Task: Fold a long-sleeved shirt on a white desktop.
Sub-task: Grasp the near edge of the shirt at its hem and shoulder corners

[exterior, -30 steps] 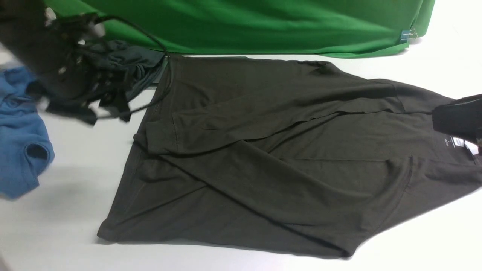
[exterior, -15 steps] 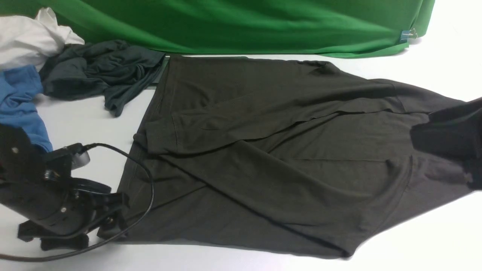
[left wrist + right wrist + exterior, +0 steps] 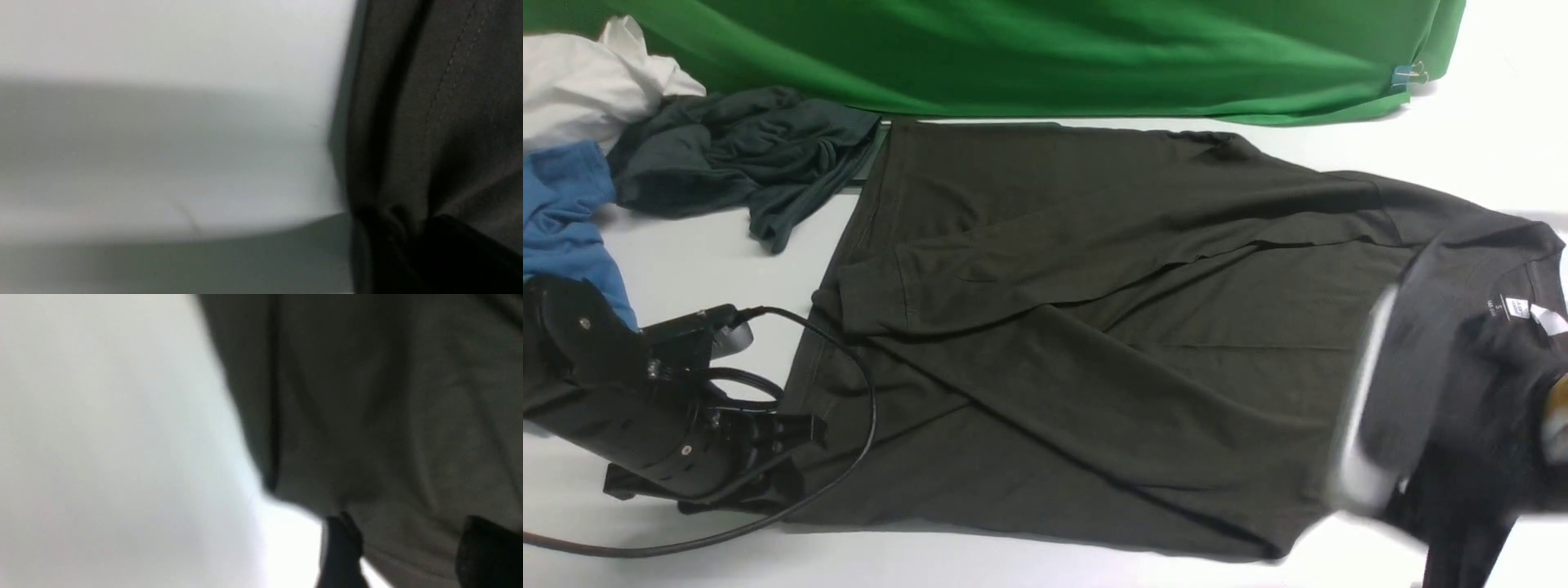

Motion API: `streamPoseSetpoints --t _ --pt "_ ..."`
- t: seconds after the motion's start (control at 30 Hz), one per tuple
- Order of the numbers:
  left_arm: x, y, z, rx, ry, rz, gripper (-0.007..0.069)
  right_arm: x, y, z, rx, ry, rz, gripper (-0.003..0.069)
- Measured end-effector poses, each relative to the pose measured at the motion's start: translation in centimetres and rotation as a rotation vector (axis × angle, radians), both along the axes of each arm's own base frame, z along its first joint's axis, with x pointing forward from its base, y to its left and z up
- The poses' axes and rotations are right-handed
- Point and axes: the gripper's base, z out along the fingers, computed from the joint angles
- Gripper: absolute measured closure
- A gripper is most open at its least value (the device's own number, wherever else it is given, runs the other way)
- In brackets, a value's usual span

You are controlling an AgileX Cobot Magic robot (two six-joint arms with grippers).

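The long-sleeved shirt (image 3: 1094, 327) lies flat on the white desktop (image 3: 703, 261), both sleeves crossed over its body, its white neck label (image 3: 1515, 309) at the right. My left gripper (image 3: 796, 461) sits at the near left hem corner. In the left wrist view, the left gripper (image 3: 408, 228) has its dark fingers pinched together on the hem fabric (image 3: 449, 122). My right arm (image 3: 1462, 441) is a blur over the near right shoulder. In the right wrist view the right gripper (image 3: 412, 551) is open, with one finger (image 3: 339, 547) at the shirt's edge (image 3: 367, 437).
A dark teal-grey garment (image 3: 735, 155), a blue garment (image 3: 564, 212) and a white cloth (image 3: 588, 82) are heaped at the back left. The green cloth backdrop (image 3: 1054, 57) runs along the back. The left arm's black cable (image 3: 862, 441) loops over the shirt's hem.
My left arm swung from the back left down to the near left hem corner and closed its jaws there. My right arm dropped from beside the collar toward the near right, uncovering the label.
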Motion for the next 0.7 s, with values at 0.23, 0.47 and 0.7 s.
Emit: streamPoseSetpoints --t 0.23,0.47,0.7 --pt "-0.4 1.1 1.6 -0.007 -0.046 0.042 0.0592 -0.6 1.5 -4.7 -0.129 -0.003 0.21 0.0263" --pt "-0.7 1.1 2.5 -0.008 -0.078 0.034 0.0592 1.1 2.9 -8.1 -0.151 0.027 0.225 0.026" --pt "-0.7 1.1 2.5 -0.009 -0.075 0.034 0.0592 2.8 4.6 -9.7 -0.17 0.071 0.214 0.0377"
